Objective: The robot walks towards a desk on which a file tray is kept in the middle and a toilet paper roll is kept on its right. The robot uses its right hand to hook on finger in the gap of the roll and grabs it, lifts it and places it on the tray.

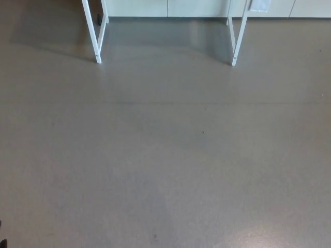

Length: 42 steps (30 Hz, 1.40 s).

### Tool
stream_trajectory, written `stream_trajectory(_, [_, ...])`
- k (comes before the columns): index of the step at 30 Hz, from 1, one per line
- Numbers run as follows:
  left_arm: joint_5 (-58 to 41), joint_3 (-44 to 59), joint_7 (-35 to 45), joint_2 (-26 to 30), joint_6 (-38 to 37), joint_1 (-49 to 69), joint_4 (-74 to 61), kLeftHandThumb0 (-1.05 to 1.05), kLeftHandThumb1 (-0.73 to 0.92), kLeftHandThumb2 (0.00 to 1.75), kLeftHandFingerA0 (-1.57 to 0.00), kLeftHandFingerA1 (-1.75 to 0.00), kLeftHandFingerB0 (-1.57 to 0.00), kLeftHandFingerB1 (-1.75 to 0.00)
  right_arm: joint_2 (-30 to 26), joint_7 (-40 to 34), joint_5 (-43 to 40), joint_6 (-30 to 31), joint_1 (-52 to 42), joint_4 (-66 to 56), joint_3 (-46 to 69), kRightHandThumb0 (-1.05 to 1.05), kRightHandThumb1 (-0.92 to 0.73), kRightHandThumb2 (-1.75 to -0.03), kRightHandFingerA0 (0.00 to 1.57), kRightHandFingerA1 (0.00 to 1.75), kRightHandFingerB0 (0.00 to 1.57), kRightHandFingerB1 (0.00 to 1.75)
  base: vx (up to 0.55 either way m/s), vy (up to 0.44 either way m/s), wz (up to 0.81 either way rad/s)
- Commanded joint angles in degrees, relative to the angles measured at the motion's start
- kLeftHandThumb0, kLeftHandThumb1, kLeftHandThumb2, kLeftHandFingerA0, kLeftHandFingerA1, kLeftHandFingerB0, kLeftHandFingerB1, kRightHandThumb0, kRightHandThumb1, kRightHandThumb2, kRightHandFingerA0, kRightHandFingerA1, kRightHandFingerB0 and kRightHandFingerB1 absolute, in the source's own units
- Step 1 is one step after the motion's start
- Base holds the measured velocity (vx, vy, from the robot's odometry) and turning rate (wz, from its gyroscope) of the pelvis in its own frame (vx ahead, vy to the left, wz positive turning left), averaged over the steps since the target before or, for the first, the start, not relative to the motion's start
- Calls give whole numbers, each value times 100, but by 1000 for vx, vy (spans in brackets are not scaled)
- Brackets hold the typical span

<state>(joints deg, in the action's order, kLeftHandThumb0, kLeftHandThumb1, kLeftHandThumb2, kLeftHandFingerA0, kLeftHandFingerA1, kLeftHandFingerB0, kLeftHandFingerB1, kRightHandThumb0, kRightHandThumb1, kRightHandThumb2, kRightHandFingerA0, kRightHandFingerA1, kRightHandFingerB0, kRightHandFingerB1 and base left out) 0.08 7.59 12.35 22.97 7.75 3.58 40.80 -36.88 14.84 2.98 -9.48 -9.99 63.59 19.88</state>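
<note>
Neither the file tray nor the toilet paper roll shows in the head view. Only the lower part of the desk is visible at the top of the picture: a white left leg (pixel 94 31) and a white right leg (pixel 238 36) standing on the grey floor (pixel 165 155). The desk top is cut off by the upper edge. Neither of my hands shows.
Grey floor stretches from the bottom of the picture up to the desk legs. A pale wall base or cabinet front (pixel 170 8) runs behind the desk. A small dark bit (pixel 2 242) sits at the bottom left corner.
</note>
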Motion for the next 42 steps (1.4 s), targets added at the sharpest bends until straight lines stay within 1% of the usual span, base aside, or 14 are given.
stream_trajectory(1, [-160,84,348,191,439,31,-75,-34,63,115,-1,-52,0,-49,-253,636,-340,-512,76,263,93,-60,-63,-59,2,31,9,28,0,0,0])
stream_trajectory(11, [-22,-93,484,304,292,-2,148,-35,64,115,-1,-53,0,-50,-163,746,-613,-784,96,428,260,-60,-61,-59,1,33,10,29,0,0,0])
stream_trajectory(12, [-92,-42,491,274,313,12,153,-61,90,67,-7,-39,-12,-37,-176,724,-576,-840,88,443,230,-60,-61,-61,4,28,12,27,0,0,0])
stream_trajectory(13, [-132,-11,496,250,308,50,146,-34,64,115,-2,-53,0,-50,-235,716,-459,-854,93,480,120,-70,-46,-84,0,22,9,31,0,0,0])
stream_trajectory(20, [19,-94,390,259,188,290,-125,-62,92,69,-13,-41,-16,-37,-300,841,-504,-817,116,479,92,-66,-45,-83,0,23,4,29,0,0,0])
stream_trajectory(21, [18,-124,486,280,129,335,-86,-34,65,117,-1,-52,0,-50,-327,870,-500,-730,110,465,76,-65,-45,-84,0,24,4,28,0,0,0])
stream_trajectory(26, [-138,19,462,200,126,217,154,-34,65,116,-1,-52,0,-50,-365,841,-457,-745,225,560,-6,-65,-44,-82,0,23,5,27,-25,17,1])
stream_trajectory(27, [-286,142,533,162,170,192,200,-63,91,68,-7,-38,-11,-37,-326,889,-573,-767,243,590,89,-58,-42,-83,0,31,1,34,25,73,29])
stream_trajectory(28, [-300,184,466,122,260,253,43,-35,64,116,-1,-52,0,-50,-318,988,-650,-772,224,561,140,-57,-43,-84,0,31,0,33,27,80,-7])
stream_trajectory(36, [-20,-33,535,206,138,169,195,-63,92,69,-6,-40,-11,-37,-479,899,-375,-745,252,578,-168,-68,-47,-84,0,23,5,24,120,127,-9])
stream_trajectory(38, [-82,-6,522,196,155,141,237,-35,65,117,-1,-52,0,-50,-409,868,-578,-803,257,531,-53,-61,-43,-83,0,29,3,32,239,542,-26])
stream_trajectory(39, [-79,-19,542,208,119,125,276,-64,92,68,-7,-41,-11,-37,-393,963,-648,-860,265,535,-8,-63,-43,-83,0,28,3,31,226,504,8])
stream_trajectory(41, [-96,-15,496,191,132,147,222,-34,66,117,-1,-53,0,-50,-377,918,-673,-742,299,518,-3,-62,-43,-83,0,27,3,30,266,185,2])
stream_trajectory(42, [-23,-79,478,216,92,147,244,-63,92,70,-7,-39,-12,-38,-406,938,-631,-722,351,578,-46,-64,-43,-82,0,24,4,28,205,97,1])
